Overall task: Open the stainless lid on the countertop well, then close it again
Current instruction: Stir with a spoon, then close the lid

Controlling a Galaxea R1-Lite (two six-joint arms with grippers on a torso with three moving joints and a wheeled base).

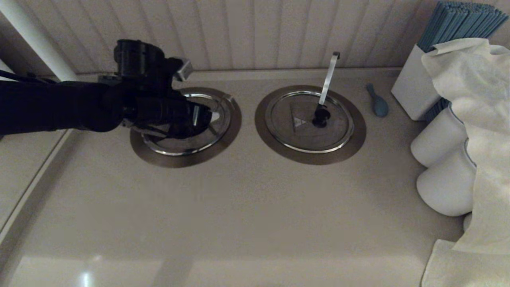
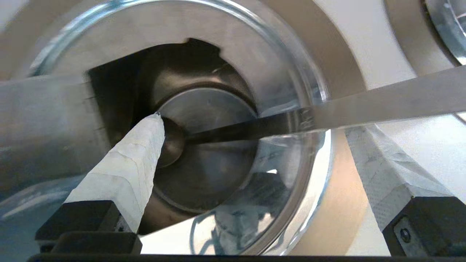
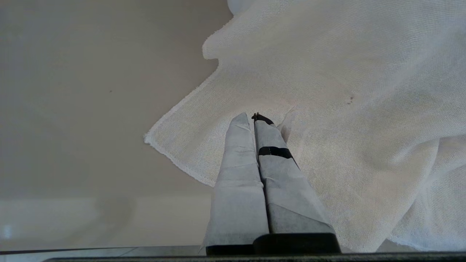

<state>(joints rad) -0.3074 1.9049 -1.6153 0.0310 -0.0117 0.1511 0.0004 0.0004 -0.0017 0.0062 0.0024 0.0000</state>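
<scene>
The stainless lid [image 1: 289,129] stands open on the countertop well, whose brownish flange [image 1: 352,145] rings it, left of centre. The twin well's black knob [image 1: 320,116] and the slim hook-tipped handle [image 1: 329,77] stand free, with no gripper near. My left gripper [image 1: 207,117] hovers over the open well [image 1: 236,119] to the left. In the left wrist view it [image 2: 253,123] is open, fingers wide apart. Below them is a dark opening with a ladle bowl [image 2: 171,142] and its broad pale handle [image 2: 382,105]. A blurred steel panel [image 2: 40,123] rises beside one finger. My right gripper [image 3: 253,117] is shut, empty, over a white cloth [image 3: 327,91].
A small blue spoon-shaped thing [image 1: 377,101] lies right of the twin well. Further right stand a white box of blue sticks [image 1: 414,87], white rolls [image 1: 442,139] and draped cloth [image 1: 478,119]. A ribbed wall [image 1: 255,36] runs behind both wells.
</scene>
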